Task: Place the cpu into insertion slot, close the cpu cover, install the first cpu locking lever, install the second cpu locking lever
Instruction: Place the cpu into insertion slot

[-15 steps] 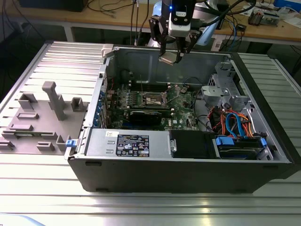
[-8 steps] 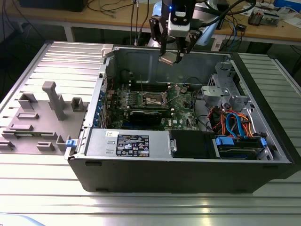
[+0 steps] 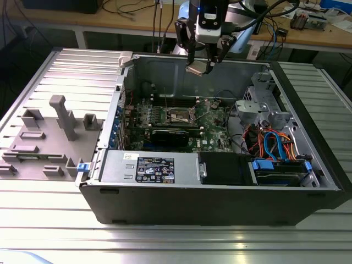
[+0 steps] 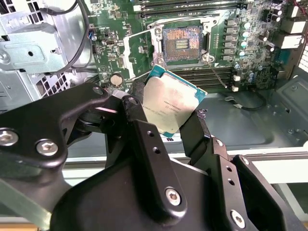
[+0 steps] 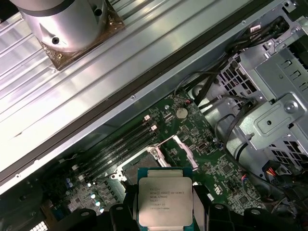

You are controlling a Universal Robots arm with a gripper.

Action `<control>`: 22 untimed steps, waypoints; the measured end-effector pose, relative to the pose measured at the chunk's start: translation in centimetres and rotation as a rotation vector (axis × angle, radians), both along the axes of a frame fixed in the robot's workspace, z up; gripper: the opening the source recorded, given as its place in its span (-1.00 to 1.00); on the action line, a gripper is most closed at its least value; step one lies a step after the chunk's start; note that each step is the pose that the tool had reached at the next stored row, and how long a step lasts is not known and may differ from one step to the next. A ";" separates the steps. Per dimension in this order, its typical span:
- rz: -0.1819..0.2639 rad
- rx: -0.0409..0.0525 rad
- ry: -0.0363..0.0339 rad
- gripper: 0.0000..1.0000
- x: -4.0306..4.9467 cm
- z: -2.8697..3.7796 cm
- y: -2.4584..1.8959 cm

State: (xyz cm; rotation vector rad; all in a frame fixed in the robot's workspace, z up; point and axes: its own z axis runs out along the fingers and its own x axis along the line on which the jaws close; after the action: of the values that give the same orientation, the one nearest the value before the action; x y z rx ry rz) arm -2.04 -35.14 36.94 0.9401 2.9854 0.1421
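Pincer (image 4: 167,108), grasping the cpu (image 4: 169,102) by two edges, hangs above the far wall of the case (image 3: 220,203); the uncovered insertion slot (image 3: 179,115) lies below, nearer, toward the exterior view's left.

My gripper (image 3: 202,63) holds the cpu (image 4: 168,103) above the open computer case (image 3: 220,203), well apart from the insertion slot (image 4: 182,44) in the motherboard (image 4: 115,24) below; drive cage (image 3: 264,102) lies at the exterior view's right.

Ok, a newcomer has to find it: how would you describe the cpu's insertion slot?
Look inside the open computer case at the green motherboard. Near its middle sits the insertion slot, a square silver-rimmed socket; the memory slots beside it are long and thin.
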 end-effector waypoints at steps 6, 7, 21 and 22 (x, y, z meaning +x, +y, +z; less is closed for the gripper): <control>-0.011 0.0000 0.0001 0.08 0.00 0.00 0.00; -0.012 0.0000 0.0000 0.08 0.00 0.00 0.00; -0.027 -0.0001 0.0000 0.08 0.00 0.00 0.00; -0.029 0.0000 0.0000 0.08 0.00 0.00 0.00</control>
State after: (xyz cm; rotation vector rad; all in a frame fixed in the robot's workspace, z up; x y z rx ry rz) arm -2.04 -35.14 36.93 0.9824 2.9704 0.1418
